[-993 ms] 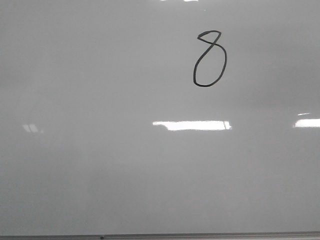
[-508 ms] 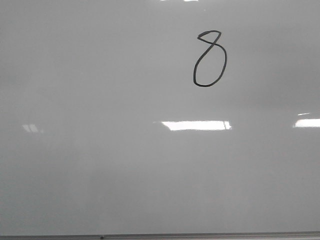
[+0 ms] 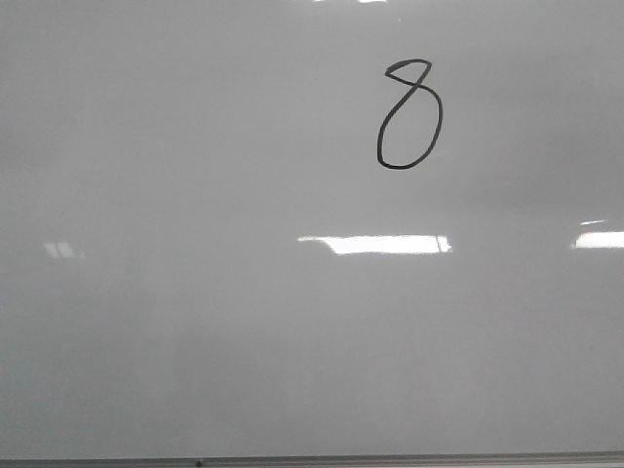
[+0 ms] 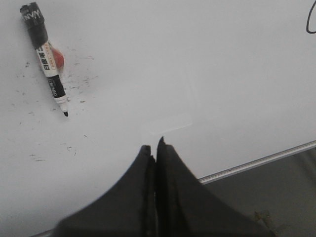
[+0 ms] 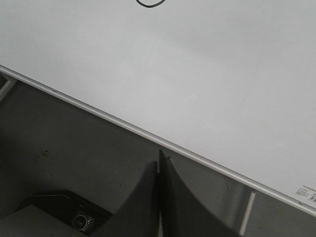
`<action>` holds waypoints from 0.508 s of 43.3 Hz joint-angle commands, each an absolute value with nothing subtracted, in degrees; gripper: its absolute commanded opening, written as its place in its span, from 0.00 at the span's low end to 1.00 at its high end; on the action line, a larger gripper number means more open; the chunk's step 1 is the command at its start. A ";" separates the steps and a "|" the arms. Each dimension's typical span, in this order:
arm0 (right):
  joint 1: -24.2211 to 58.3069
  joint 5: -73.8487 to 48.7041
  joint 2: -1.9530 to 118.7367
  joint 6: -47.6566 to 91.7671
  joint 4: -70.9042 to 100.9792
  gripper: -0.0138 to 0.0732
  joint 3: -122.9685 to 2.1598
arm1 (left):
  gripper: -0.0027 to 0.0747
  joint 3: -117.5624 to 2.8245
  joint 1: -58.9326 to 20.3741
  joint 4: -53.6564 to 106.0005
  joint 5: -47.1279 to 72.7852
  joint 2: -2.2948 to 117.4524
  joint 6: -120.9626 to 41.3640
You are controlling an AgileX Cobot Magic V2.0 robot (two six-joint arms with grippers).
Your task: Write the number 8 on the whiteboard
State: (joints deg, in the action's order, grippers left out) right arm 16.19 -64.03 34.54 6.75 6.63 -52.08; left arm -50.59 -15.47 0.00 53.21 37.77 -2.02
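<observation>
**Figure 8 drawn on the board, marker set down, both grippers empty**

In the front view, a glossy pale grey whiteboard [image 3: 195, 322] fills the frame, with a thin grey edge strip along the bottom. The number 8 [image 3: 408, 115] sits toward one o'clock from the centre of the board. It is a thin black line with a small pinched top loop and a larger oval bottom loop, and both loops look closed. Bright rectangular light reflections lie below it, well apart from the ink.

In the left wrist view, the left gripper [image 4: 154, 147] hovers over the board with its two dark fingers pressed together and nothing between them. A black marker [image 4: 47, 61] lies flat on the board near scattered ink specks, uncapped, tip bare, well apart from the gripper. A small red thing shows just beside its barrel; what it is cannot be told.

In the right wrist view, the right gripper [image 5: 160, 165] also has its fingers together, holding nothing, and hangs over the dark surface past the board's edge.

The writing looks finished. What remains, by this judgement, is keeping both arms clear of the wet ink so the figure is not smudged, and leaving the marker undisturbed.
</observation>
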 commanded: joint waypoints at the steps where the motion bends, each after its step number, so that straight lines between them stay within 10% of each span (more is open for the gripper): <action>1: 15.80 -61.08 34.74 6.81 6.53 0.03 -53.40 | 0.01 -50.59 -13.52 -1.67 45.48 35.20 -3.58; 22: 15.80 -61.08 34.74 6.81 6.53 0.03 -53.40 | 0.01 -14.39 -1.78 0.88 9.84 5.44 -3.58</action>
State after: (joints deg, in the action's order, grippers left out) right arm 16.19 -64.03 34.54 6.75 6.63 -52.08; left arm -18.10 -2.82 0.00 19.31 9.08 -3.67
